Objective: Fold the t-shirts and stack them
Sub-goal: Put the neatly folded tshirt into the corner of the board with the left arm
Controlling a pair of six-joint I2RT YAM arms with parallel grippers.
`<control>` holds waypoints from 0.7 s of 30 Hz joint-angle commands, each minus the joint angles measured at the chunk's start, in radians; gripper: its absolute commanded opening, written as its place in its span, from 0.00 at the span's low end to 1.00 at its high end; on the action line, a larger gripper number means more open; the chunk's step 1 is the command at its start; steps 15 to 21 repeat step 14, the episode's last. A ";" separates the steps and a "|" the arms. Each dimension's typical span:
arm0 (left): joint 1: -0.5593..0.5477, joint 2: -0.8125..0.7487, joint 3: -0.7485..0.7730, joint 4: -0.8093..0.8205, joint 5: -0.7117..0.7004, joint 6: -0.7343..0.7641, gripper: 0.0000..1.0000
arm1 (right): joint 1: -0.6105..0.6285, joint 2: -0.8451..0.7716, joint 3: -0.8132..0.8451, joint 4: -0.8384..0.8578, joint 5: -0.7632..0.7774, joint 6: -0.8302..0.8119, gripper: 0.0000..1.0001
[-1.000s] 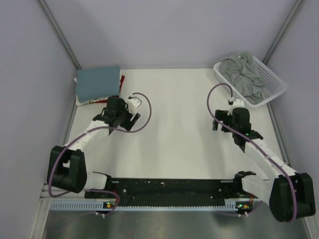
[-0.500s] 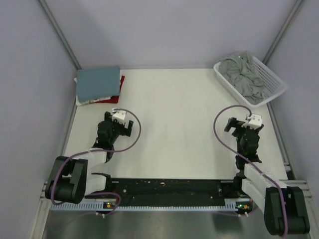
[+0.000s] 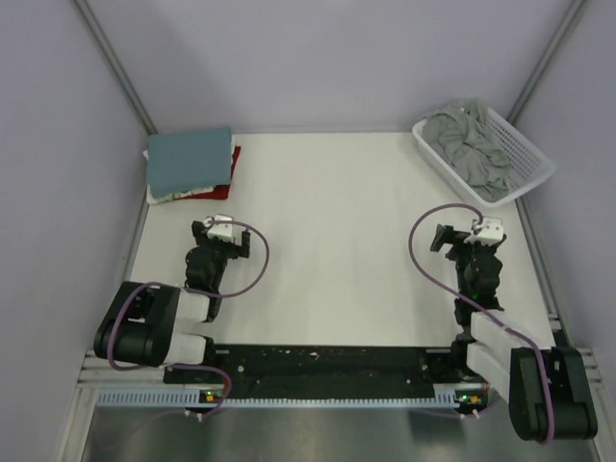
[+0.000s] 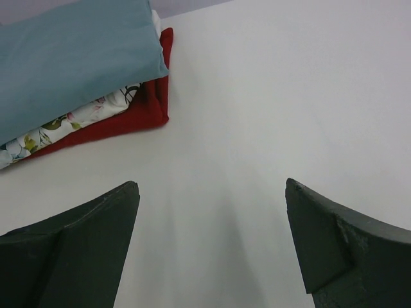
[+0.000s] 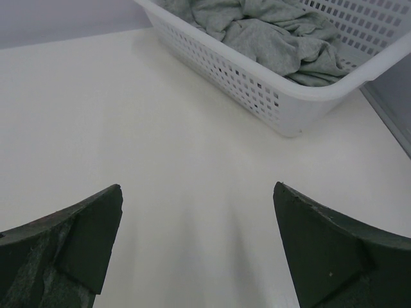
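Observation:
Three folded t-shirts lie stacked at the table's far left: the teal-blue one (image 3: 190, 159) on top, the white floral one (image 3: 173, 195) under it, and the dark red one (image 3: 234, 160) at the bottom. The left wrist view shows the teal-blue (image 4: 70, 58), floral (image 4: 61, 125) and red (image 4: 138, 112) shirts at upper left. The grey t-shirt (image 3: 472, 144) lies crumpled in the basket and also shows in the right wrist view (image 5: 270, 32). My left gripper (image 3: 220, 236) (image 4: 210, 187) is open and empty, short of the stack. My right gripper (image 3: 466, 239) (image 5: 196, 190) is open and empty, short of the basket.
The white plastic lattice basket (image 3: 535, 179) stands at the far right corner, and its near wall shows in the right wrist view (image 5: 244, 83). Grey side walls close in the table on the left and right. Both arms are folded back near their bases.
Both arms have turned their grippers. The left gripper moved slightly toward the folded stack and the right gripper slightly toward the basket. Both are open and empty now.

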 commanded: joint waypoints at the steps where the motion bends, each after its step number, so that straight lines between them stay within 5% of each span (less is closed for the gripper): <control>1: 0.004 0.046 -0.030 0.233 -0.024 -0.015 0.99 | -0.010 0.023 0.002 0.060 -0.037 -0.012 0.99; 21: 0.004 0.065 -0.016 0.225 -0.047 -0.022 0.99 | -0.010 0.048 0.005 0.091 -0.060 -0.025 0.99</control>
